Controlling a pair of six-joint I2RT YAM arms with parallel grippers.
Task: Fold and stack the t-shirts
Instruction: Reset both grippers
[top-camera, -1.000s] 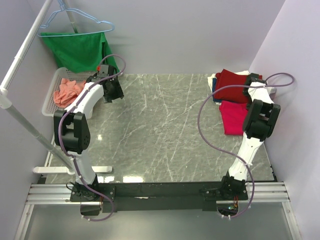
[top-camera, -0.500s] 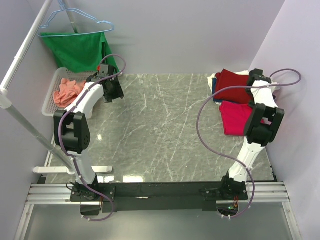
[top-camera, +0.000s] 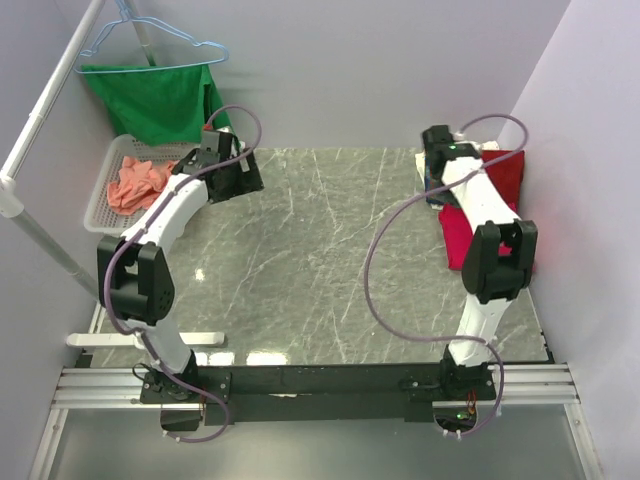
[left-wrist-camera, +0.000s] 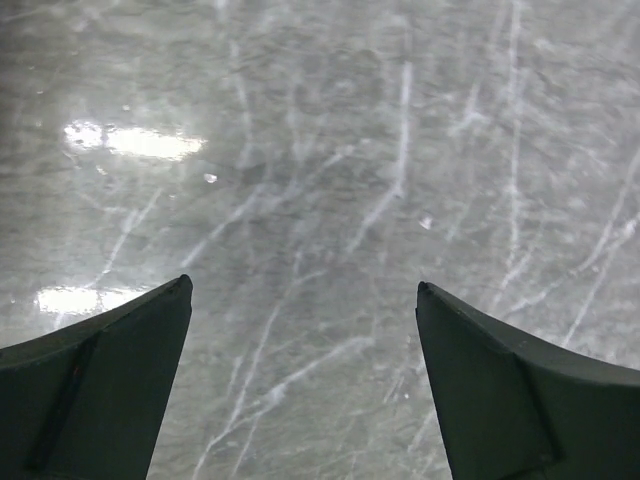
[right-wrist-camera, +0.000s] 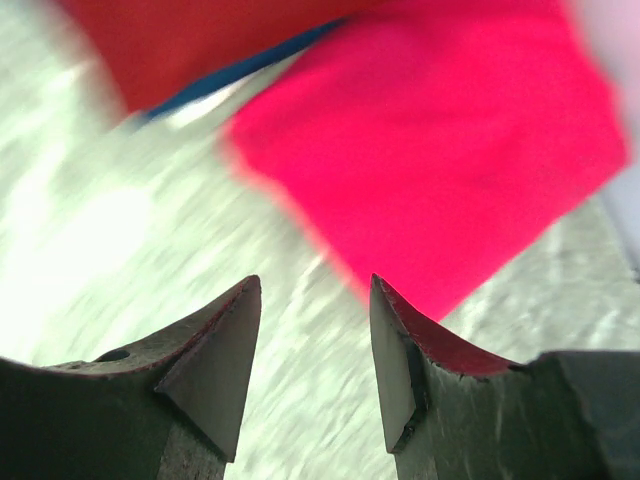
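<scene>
A bright pinkish-red t-shirt (top-camera: 456, 232) lies folded at the table's right, and shows blurred in the right wrist view (right-wrist-camera: 440, 150). Behind it is a stack with a dark red t-shirt (top-camera: 506, 172) on top, a blue edge (right-wrist-camera: 240, 68) under it and a bit of white (top-camera: 421, 160). A salmon-orange t-shirt (top-camera: 135, 181) lies crumpled in the white basket (top-camera: 98, 205). My right gripper (top-camera: 435, 172) is open and empty at the stack's left edge, above the table (right-wrist-camera: 315, 290). My left gripper (top-camera: 247, 171) is open and empty over bare marble (left-wrist-camera: 300, 290).
A green cloth (top-camera: 160, 100) hangs on a hanger from the rack pole (top-camera: 45, 115) at the back left. Walls close in on the right and the back. The right arm's purple cable (top-camera: 375, 260) loops over the table's right half.
My right arm has swung from the right side of the shirt stack across to its left side. My left gripper has shifted a little to the right.
</scene>
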